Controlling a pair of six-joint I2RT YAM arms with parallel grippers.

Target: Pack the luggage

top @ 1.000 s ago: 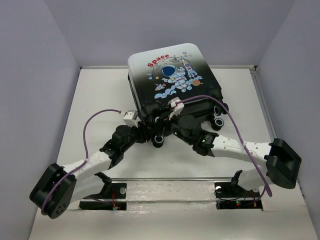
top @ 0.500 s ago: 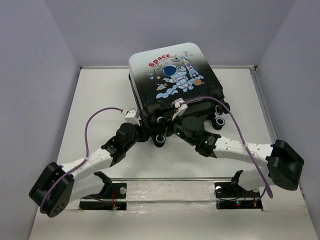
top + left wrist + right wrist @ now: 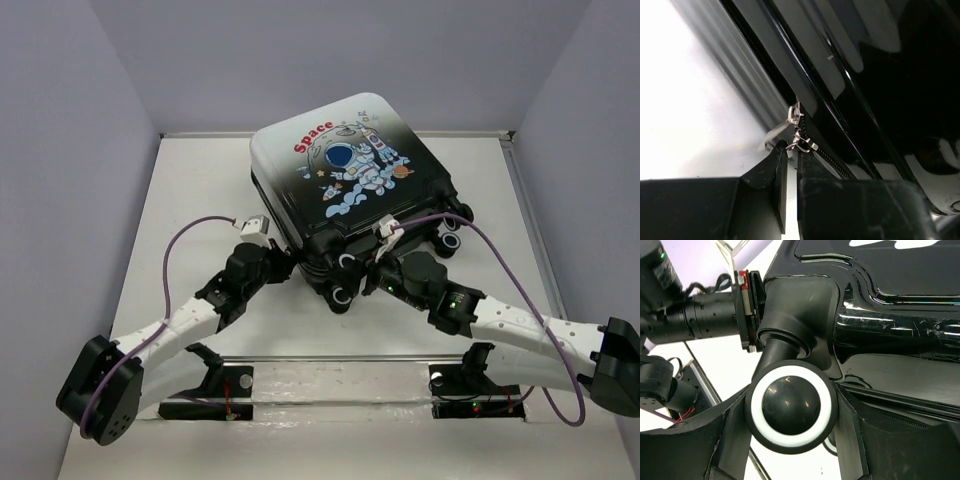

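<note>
The luggage (image 3: 350,170) lies flat and closed on the white table (image 3: 190,200), astronaut print up, wheels toward me. My left gripper (image 3: 283,262) is at its near left corner. In the left wrist view this gripper (image 3: 791,150) is shut on the silver zipper pull (image 3: 801,145) beside the black shell (image 3: 880,75). My right gripper (image 3: 354,292) reaches in from the right at the near edge. In the right wrist view it (image 3: 792,427) is shut on a black wheel (image 3: 791,407) with a white ring, one finger (image 3: 735,430) on each side.
Grey walls close in the table on three sides. A metal rail (image 3: 340,365) runs along the near edge by the arm bases. Purple cables (image 3: 172,265) loop above both arms. The left arm's wrist (image 3: 700,315) shows behind the held wheel.
The left gripper has shut on the zipper pull. The luggage has turned and slid a little toward me, and the right arm has swung right with the wheel in its grip.
</note>
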